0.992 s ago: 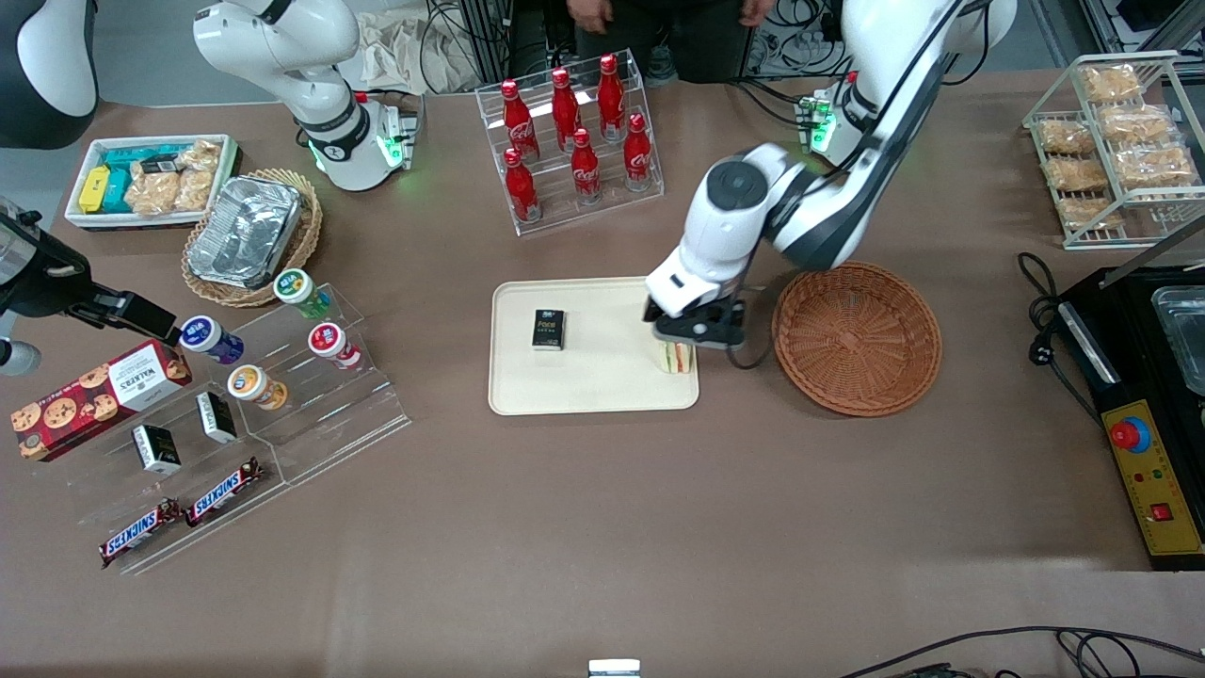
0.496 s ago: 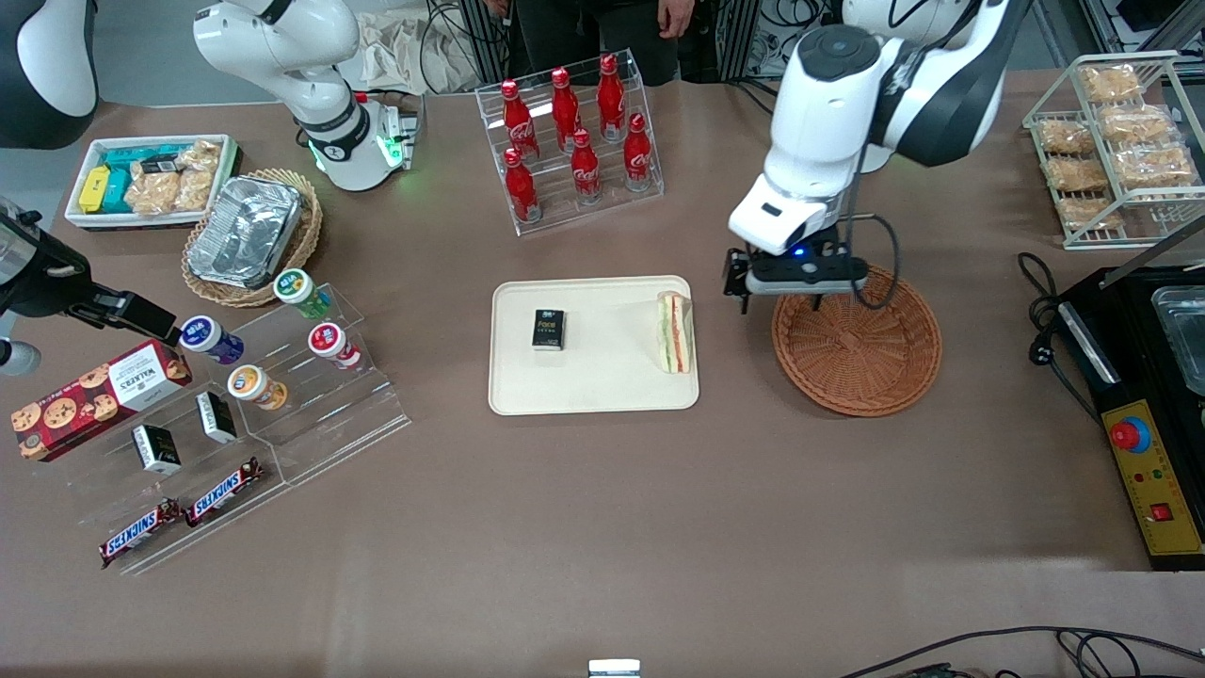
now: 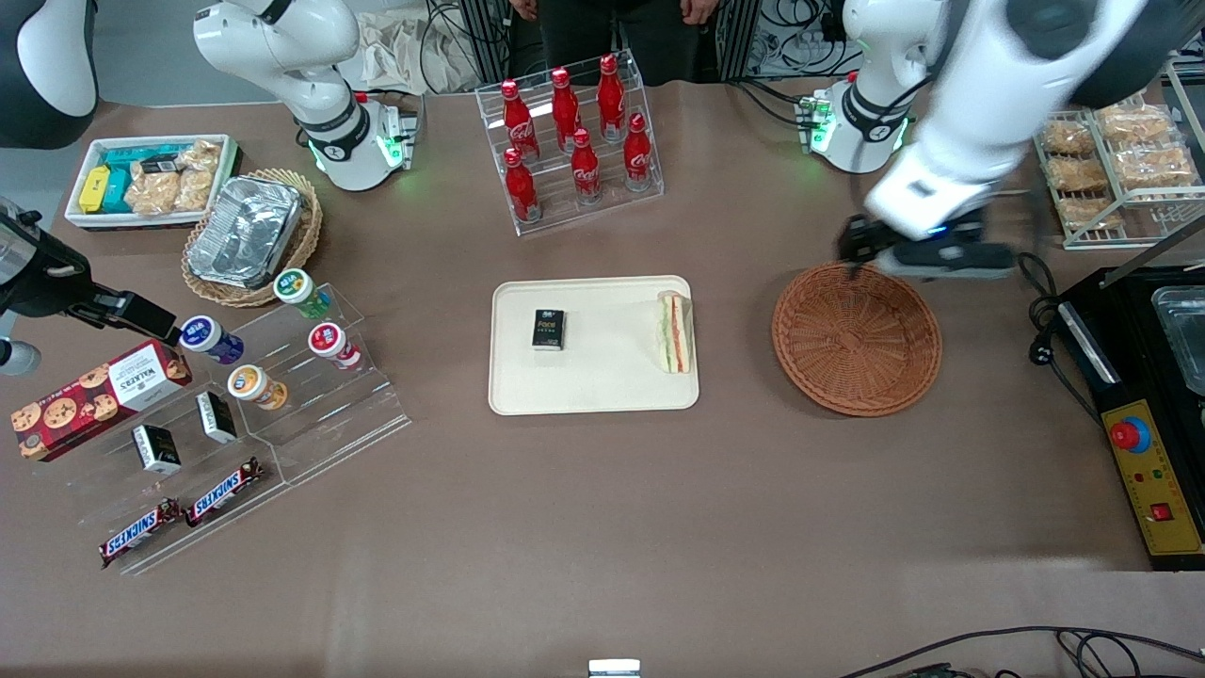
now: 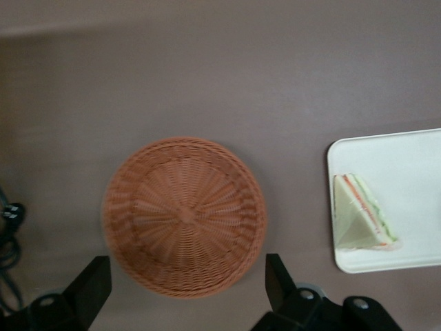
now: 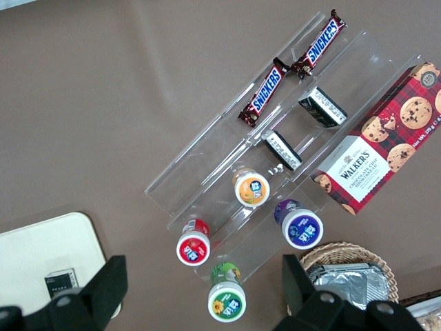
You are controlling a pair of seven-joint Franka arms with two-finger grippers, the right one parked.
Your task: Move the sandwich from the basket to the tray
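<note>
The sandwich (image 3: 674,331) (image 4: 358,221) lies on the cream tray (image 3: 602,377) (image 4: 406,152), at the tray's end nearest the basket, its red, orange and green filling edge showing. The round reddish-brown basket (image 3: 856,339) (image 4: 182,214) stands beside the tray with nothing in it. My left gripper (image 3: 927,256) (image 4: 186,289) hangs high above the basket's rim, on the side farther from the front camera and toward the working arm's end. Its fingers (image 4: 93,289) stand wide apart, open, with nothing between them.
A small black box (image 3: 548,330) also lies on the tray. A rack of red cola bottles (image 3: 574,132) stands farther back. Beside the basket, toward the working arm's end, are a black cable (image 3: 1040,320), a control box (image 3: 1153,480) and a snack rack (image 3: 1111,141).
Earlier the gripper was down at the sandwich on the tray. It has let go, risen and swung over the basket toward the working arm's end. The sandwich stays on the tray.
</note>
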